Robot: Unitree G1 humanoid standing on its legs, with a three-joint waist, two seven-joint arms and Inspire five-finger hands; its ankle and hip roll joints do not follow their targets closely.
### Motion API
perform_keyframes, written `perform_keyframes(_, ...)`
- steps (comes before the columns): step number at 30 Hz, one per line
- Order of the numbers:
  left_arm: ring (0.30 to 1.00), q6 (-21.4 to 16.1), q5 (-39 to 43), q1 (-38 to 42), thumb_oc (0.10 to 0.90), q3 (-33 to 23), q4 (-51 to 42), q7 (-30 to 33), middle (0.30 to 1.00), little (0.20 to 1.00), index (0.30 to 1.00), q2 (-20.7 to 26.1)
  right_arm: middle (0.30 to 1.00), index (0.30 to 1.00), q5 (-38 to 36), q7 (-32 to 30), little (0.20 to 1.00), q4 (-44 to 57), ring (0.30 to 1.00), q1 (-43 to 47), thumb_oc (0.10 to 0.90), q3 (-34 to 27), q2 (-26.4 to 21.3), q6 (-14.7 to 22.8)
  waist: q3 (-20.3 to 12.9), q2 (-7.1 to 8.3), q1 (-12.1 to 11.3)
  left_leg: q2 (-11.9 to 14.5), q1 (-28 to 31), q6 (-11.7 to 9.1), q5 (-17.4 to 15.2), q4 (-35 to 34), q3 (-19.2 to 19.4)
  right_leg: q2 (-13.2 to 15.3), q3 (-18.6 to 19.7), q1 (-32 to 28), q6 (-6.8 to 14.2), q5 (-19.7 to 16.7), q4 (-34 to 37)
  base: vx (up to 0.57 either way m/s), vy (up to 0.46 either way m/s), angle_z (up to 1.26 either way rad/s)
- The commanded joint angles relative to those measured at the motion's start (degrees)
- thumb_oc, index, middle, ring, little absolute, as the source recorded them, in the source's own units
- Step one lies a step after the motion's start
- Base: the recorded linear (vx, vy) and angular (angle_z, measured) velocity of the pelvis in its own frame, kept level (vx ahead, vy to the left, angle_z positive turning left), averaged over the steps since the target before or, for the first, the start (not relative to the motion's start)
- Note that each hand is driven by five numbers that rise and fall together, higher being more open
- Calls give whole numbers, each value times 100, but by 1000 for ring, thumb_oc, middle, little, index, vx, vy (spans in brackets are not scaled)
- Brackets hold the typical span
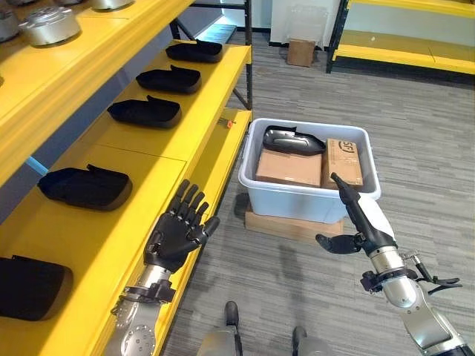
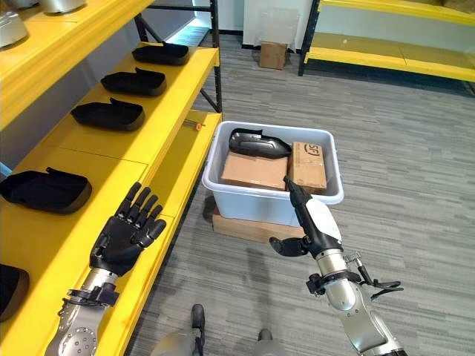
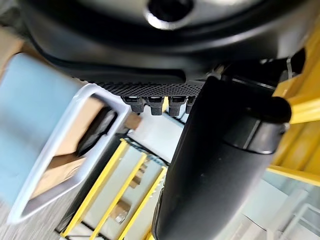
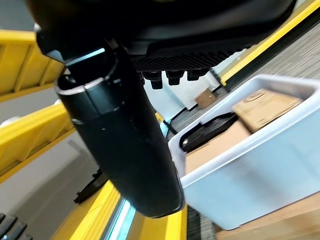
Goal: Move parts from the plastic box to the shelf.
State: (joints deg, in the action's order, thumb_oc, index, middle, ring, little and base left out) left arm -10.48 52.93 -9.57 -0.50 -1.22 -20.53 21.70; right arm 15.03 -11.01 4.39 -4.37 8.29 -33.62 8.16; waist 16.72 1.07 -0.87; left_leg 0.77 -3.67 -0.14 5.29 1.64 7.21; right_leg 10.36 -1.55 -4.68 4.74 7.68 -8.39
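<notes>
Left eye view — the plastic box (image 1: 256, 194) is seen on the floor beside the yellow shelf (image 1: 133, 167), with one black part (image 1: 292, 139) lying at its far end on one of two cardboard cartons (image 1: 289, 167). The right hand (image 1: 355, 211) is held just short of the near rim, fingers straight, empty; the part lies ahead of it, its long axis across the box. The left hand (image 1: 178, 230) is raised open over the shelf edge, farther from the box.

Right eye view — five black parts, among them one at (image 2: 107, 114), are shown on the shelf.

Right wrist view — the part (image 4: 207, 131) is seen beyond the rim.
</notes>
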Motion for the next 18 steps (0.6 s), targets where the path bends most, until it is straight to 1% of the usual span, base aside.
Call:
perform_keyframes(1, 1000, -463, -375, 353, 900, -38, -809, -212, 1000, 1000, 1000, 196, 1000, 1000, 16, -449, 1000, 426, 1000, 727, 900, -237, -5, 325, -561, 107, -128, 131, -118, -9, -289, -162, -226, -561, -575, -366, -124, 104, -228, 255, 249, 15)
perform_keyframes(2, 1000, -435, -402, 356, 900, -62, -820, -255, 1000, 1000, 1000, 212, 1000, 1000, 2, -536, 1000, 442, 1000, 736, 900, -241, 26, 265, -586, 125, -136, 69, -55, 66, -334, -193, -205, -507, -591, -306, -60, -16, -389, 197, 210, 20)
perform_keyframes(3, 1000, -428, -401, 356, 900, -65, -823, -257, 1000, 1000, 1000, 215, 1000, 1000, -5, -546, 1000, 446, 1000, 738, 900, -240, 31, 259, -591, 130, -138, 58, -49, 79, -339, -199, -197, -497, -589, -294, -49, -30, -422, 132, 160, 23)
perform_keyframes(4, 1000, -388, -403, 363, 900, -66, -840, -263, 1000, 1000, 1000, 234, 1000, 1000, -96, -638, 1000, 471, 1000, 750, 900, -257, 85, 187, -620, 150, -132, -10, 7, 173, -388, -237, -153, -454, -597, -238, 22, -215, -685, 131, 183, 14)
perform_keyframes(5, 1000, -413, -475, 374, 900, -60, -815, -287, 1000, 1000, 1000, 238, 1000, 1000, -247, -693, 1000, 462, 1000, 751, 900, -275, 185, 134, -653, 163, -122, -93, 72, 291, -438, -292, -110, -408, -584, -100, 120, -479, -1164, 140, 205, 9)
perform_keyframes(6, 1000, -416, -482, 377, 900, -56, -815, -290, 1000, 1000, 1000, 238, 1000, 1000, -324, -721, 1000, 457, 1000, 747, 900, -279, 220, 128, -655, 155, -121, -112, 95, 325, -456, -307, -98, -387, -595, -32, 144, -574, -1363, 123, 220, 1)
perform_keyframes(7, 1000, -384, -415, 375, 900, -50, -830, -278, 1000, 1000, 1000, 230, 1000, 1000, -558, -821, 1000, 443, 1000, 734, 900, -294, 322, 132, -657, 114, -120, -138, 151, 407, -506, -335, -72, -322, -649, 142, 180, -779, -1907, 122, 241, -1)
perform_keyframes(8, 1000, -381, -441, 365, 900, -51, -847, -201, 1000, 1000, 1000, 191, 1000, 1000, -672, -1033, 1000, 405, 1000, 695, 900, -312, 532, 164, -639, 34, -110, -150, 230, 504, -605, -327, -32, -222, -726, 431, 194, -974, -2725, 116, 233, -3)
perform_keyframes(10, 1000, -422, -497, 341, 900, -48, -886, -154, 1000, 1000, 1000, 157, 1000, 1000, -559, -1202, 1000, 395, 1000, 678, 900, -325, 670, 199, -615, -4, -96, -172, 293, 559, -673, -313, -5, -194, -698, 714, 190, -1031, -3210, 91, 143, -13)
perform_keyframes(11, 1000, -449, -459, 287, 900, -52, -933, -98, 1000, 1000, 1000, 137, 1000, 1000, -462, -1251, 1000, 389, 1000, 684, 900, -338, 759, 221, -586, -30, -80, -180, 376, 577, -700, -340, 4, -214, -668, 917, 176, -1000, -3407, 99, 87, -18)
perform_keyframes(12, 1000, -492, -386, 236, 900, -54, -949, -33, 1000, 1000, 1000, 132, 1000, 1000, -391, -1262, 1000, 393, 1000, 696, 900, -347, 810, 195, -568, -55, -56, -176, 451, 569, -710, -389, 9, -269, -651, 1074, 161, -940, -3354, 113, 29, -31)
perform_keyframes(13, 1000, -556, -323, 212, 900, -46, -935, 16, 1000, 1000, 1000, 147, 1000, 1000, -306, -1256, 1000, 404, 1000, 727, 900, -340, 846, 137, -538, -64, -19, -186, 529, 544, -718, -443, -6, -331, -654, 1183, 145, -809, -3053, 103, -24, -32)
perform_keyframes(14, 1000, -588, -263, 223, 900, -54, -922, 16, 1000, 1000, 1000, 168, 1000, 1000, -278, -1230, 1000, 402, 1000, 757, 900, -340, 851, 123, -533, -92, -12, -149, 529, 512, -697, -466, -9, -375, -694, 1234, 111, -766, -2734, 104, -66, -32)
perform_keyframes(15, 1000, -589, -175, 251, 900, -68, -906, -16, 1000, 1000, 1000, 193, 1000, 1000, -259, -1216, 1000, 385, 1000, 785, 900, -347, 842, 110, -519, -91, -8, -131, 546, 480, -691, -487, -13, -365, -751, 1217, 85, -709, -2289, 97, -127, -10)
perform_keyframes(16, 1000, -580, -111, 299, 900, -64, -887, -42, 1000, 1000, 1000, 211, 1000, 1000, -278, -1244, 1000, 367, 1000, 821, 900, -340, 806, 90, -501, -62, -3, -116, 571, 438, -695, -510, -12, -304, -813, 1190, 88, -771, -1544, 127, -183, -9)
perform_keyframes(17, 1000, -575, -94, 360, 900, -49, -889, -24, 1000, 1000, 1000, 233, 1000, 1000, -349, -1243, 1000, 351, 1000, 875, 900, -333, 756, 67, -470, -40, 23, -87, 633, 399, -713, -556, -23, -235, -828, 1217, 124, -921, -841, 132, -198, -5)
perform_keyframes(18, 1000, -548, -90, 396, 900, -34, -902, -15, 1000, 1000, 1000, 240, 1000, 1000, -395, -1219, 1000, 354, 1000, 898, 900, -337, 732, 43, -458, -33, 46, -66, 682, 378, -726, -594, -31, -199, -819, 1248, 151, -1010, -490, 179, -222, -13)
